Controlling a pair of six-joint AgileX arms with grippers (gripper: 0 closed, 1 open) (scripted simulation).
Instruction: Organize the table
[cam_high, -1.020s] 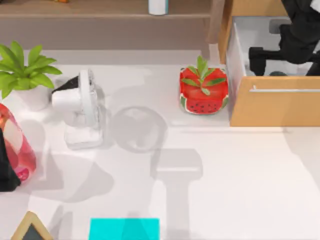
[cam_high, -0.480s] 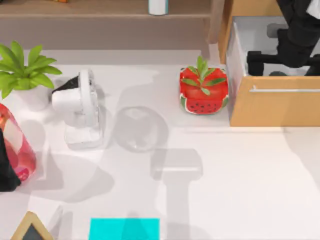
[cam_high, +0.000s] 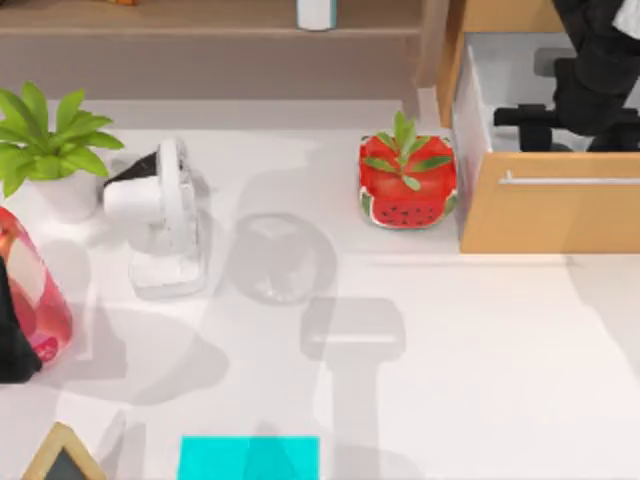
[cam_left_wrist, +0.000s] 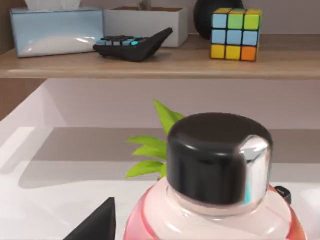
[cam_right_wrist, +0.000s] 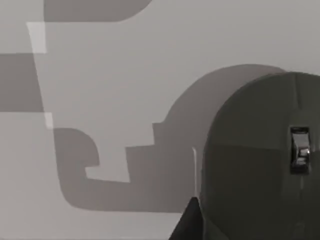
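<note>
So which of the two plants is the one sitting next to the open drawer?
The small plant in the watermelon-patterned red pot, just left of the drawer. The other, bushier plant in a white pot stands at the table's left edge.

Fan (cam_high: 160, 215) left of watermelon planter (cam_high: 407, 183)

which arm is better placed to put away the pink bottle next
Left, probably. The left pincer is at the table's left edge, right beside the pink bottle, whose black cap sits close before its wrist camera. The right pincer hangs over the open drawer, far across.
</note>
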